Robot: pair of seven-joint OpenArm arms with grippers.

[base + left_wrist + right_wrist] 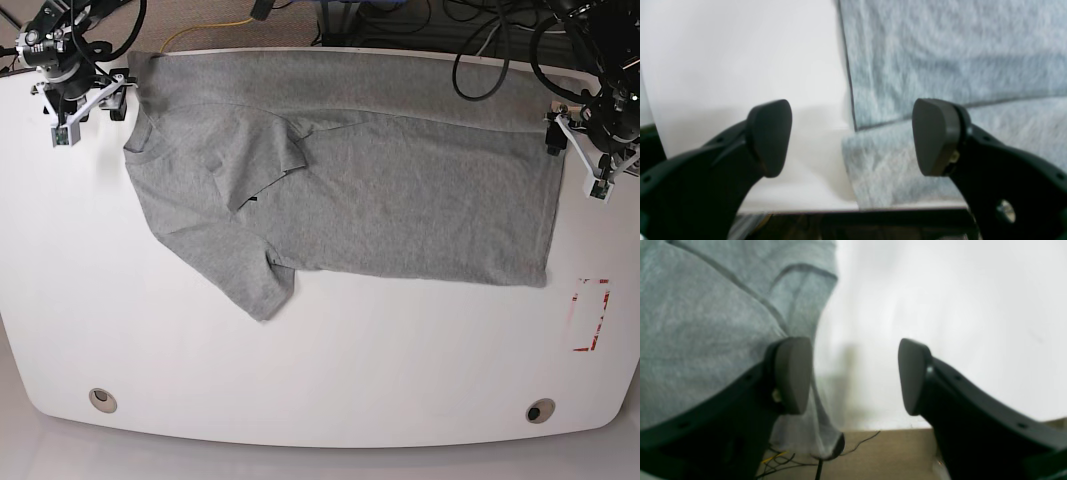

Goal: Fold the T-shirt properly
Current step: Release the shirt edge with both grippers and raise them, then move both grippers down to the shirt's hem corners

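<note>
- Two dark pads (768,138) of the left gripper (851,136) stand wide apart in the left wrist view, with nothing between them. Under the gap is the edge of the shirt (940,60), where one grey layer lies over another. To the left of it is the bare white table (733,56).
- In the right wrist view the right gripper (855,376) is also spread open and holds nothing. The shirt (700,333) fills the left part of this view, and a fold of it hangs down just beside the left pad (793,375). I cannot tell if cloth and pad touch. Thin cables (786,461) lie on the brown floor below.
- In the base view the shirt (400,190) lies on the table (320,380), partly folded, with its far long side turned over the body. The collar points to the view's left, and one sleeve (245,275) sticks out toward the near side. The right gripper (85,100) is at the collar end and the left gripper (580,150) at the hem end, each just beside the cloth. A red and white mark (592,315) is on the table near the hem.
</note>
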